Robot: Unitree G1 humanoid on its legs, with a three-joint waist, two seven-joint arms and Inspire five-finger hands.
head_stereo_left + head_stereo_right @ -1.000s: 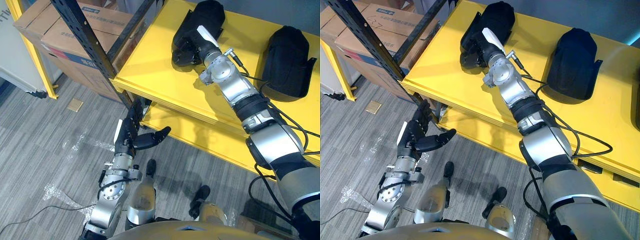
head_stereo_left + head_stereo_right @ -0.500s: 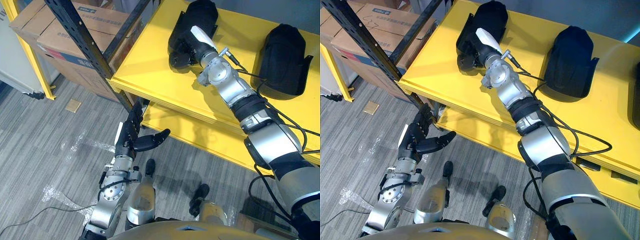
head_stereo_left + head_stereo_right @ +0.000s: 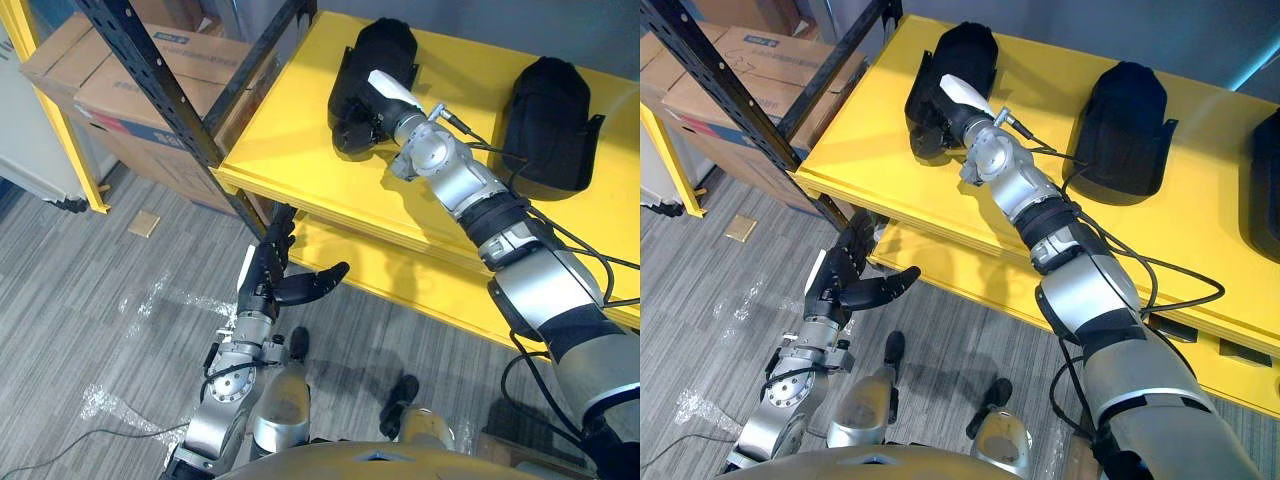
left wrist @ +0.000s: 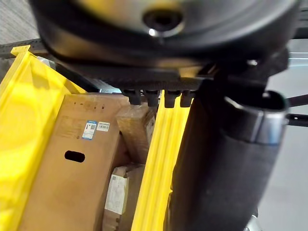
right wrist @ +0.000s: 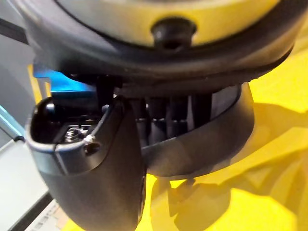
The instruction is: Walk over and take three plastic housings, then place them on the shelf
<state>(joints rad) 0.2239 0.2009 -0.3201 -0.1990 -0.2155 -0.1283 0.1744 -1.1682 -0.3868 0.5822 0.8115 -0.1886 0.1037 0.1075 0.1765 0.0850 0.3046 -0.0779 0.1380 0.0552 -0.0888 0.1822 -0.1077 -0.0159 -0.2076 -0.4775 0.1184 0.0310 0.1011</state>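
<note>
Still r. hand (image 3: 383,97) on housing (image 3: 376,40), shelf-top (image 3: 300,130)

Left hand (image 3: 262,290) splayed, right arm (image 3: 470,195) outstretched

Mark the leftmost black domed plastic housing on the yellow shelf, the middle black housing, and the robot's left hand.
Leftmost black domed plastic housing (image 3: 972,48): right eye view, rounded top.
Middle black housing (image 3: 1127,105): right eye view, dome centre.
Left hand (image 3: 834,289): right eye view, palm.
</note>
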